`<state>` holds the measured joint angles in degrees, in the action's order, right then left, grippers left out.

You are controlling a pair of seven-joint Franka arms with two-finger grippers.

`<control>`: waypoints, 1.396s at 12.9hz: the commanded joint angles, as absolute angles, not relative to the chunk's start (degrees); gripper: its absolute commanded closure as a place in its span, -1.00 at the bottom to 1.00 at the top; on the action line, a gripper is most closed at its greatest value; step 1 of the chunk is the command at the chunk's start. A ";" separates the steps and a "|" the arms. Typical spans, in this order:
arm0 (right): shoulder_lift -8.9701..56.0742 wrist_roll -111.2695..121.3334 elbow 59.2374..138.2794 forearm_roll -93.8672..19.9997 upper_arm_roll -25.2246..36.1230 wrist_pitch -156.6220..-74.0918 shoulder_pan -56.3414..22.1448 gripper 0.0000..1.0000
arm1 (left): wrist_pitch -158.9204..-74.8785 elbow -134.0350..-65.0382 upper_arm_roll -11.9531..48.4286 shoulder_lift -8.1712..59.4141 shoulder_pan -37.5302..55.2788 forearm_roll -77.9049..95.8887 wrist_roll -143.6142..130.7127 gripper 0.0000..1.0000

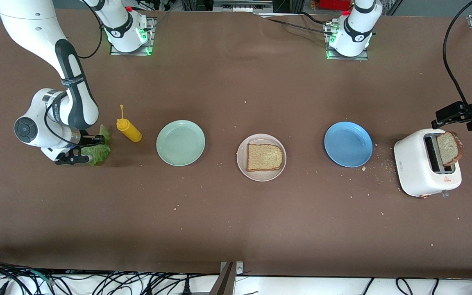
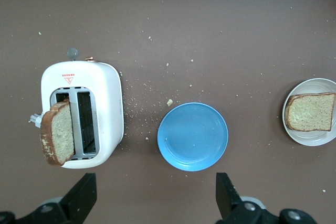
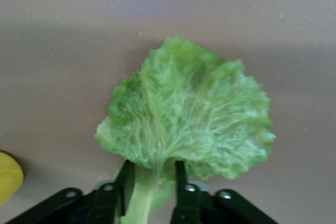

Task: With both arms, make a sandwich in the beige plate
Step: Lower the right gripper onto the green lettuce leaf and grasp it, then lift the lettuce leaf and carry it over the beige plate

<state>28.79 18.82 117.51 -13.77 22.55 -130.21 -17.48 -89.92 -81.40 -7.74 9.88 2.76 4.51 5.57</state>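
Note:
One slice of toast (image 1: 264,157) (image 2: 311,112) lies flat on the beige plate (image 1: 242,164) (image 2: 315,137) at mid-table. A second slice (image 1: 449,148) (image 2: 58,135) stands tilted out of a slot of the white toaster (image 1: 420,172) (image 2: 107,93). The lettuce leaf (image 1: 96,151) (image 3: 189,114) lies on the table at the right arm's end. My right gripper (image 1: 88,150) (image 3: 152,174) is low at the table, fingers closing from both sides of the leaf's stalk. My left gripper (image 1: 459,121) (image 2: 155,195) hangs open and empty, high beside the toaster.
A blue plate (image 1: 348,144) (image 2: 192,136) sits between the beige plate and the toaster. A mint-green plate (image 1: 180,143) and a yellow squeeze bottle (image 1: 129,130) (image 3: 8,177) lie between the beige plate and the lettuce. Crumbs are scattered near the toaster.

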 commanded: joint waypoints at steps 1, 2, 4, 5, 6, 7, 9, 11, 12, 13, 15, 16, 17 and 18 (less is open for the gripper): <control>29.09 19.42 117.86 -14.85 22.59 -130.69 -17.58 1.00 | -89.30 -81.39 -7.56 9.05 3.08 3.96 6.59 -1.00; 28.83 19.77 117.77 -14.85 22.59 -130.35 -17.58 1.00 | -89.30 -81.39 -7.82 8.97 2.99 3.96 6.68 -1.00; 27.95 22.05 117.51 -14.85 22.68 -129.73 -17.58 1.00 | -89.47 -81.39 -7.82 8.96 2.99 3.96 6.68 -1.00; 26.99 22.23 117.07 -14.77 22.85 -128.25 -17.58 1.00 | -89.47 -81.39 -7.82 8.96 2.99 3.96 6.68 -1.00; 25.50 22.15 116.46 -14.68 22.94 -125.62 -17.58 1.00 | -89.47 -81.39 -7.82 8.96 2.81 3.96 6.68 -1.00; 23.66 22.06 115.41 -14.59 23.03 -122.20 -17.58 1.00 | -89.56 -81.39 -7.91 8.96 2.64 3.87 6.77 -1.00; 21.54 22.06 111.99 -13.98 23.38 -115.35 -17.58 1.00 | -89.74 -81.39 -8.00 8.96 2.46 3.87 6.68 -1.00; 20.92 21.97 106.64 -13.80 23.99 -107.53 -17.58 1.00 | -89.65 -81.39 -7.65 8.96 2.63 3.96 6.68 -1.00; 20.92 21.89 103.22 -13.28 24.08 -103.23 -17.58 1.00 | -89.65 -81.39 -7.65 8.96 2.72 3.96 6.68 -1.00; 20.92 21.54 99.44 -12.49 24.00 -98.92 -17.58 1.00 | -89.65 -81.39 -7.65 8.96 2.72 3.96 6.68 -1.00; 20.92 20.31 93.72 -12.48 23.65 -91.79 -17.75 1.00 | -89.56 -81.39 -7.65 8.96 2.72 3.95 6.68 -1.00; 20.92 19.69 91.43 -12.57 23.29 -88.63 -17.75 1.00 | -89.56 -81.39 -7.65 8.96 2.72 3.96 6.68 -1.00; 20.92 18.99 89.14 -12.66 22.59 -85.64 -18.89 1.00 | -89.47 -81.39 -7.65 8.96 2.72 3.96 6.68 -1.00; 20.83 18.90 86.60 -13.00 22.07 -83.52 -20.46 1.00 | -89.47 -81.39 -7.65 8.96 2.72 3.96 6.77 -1.00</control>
<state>20.21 20.42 91.68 -13.26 22.93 -88.26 -18.11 -89.90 -81.40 -7.77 9.63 2.74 4.49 5.74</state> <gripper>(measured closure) 0.960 0.000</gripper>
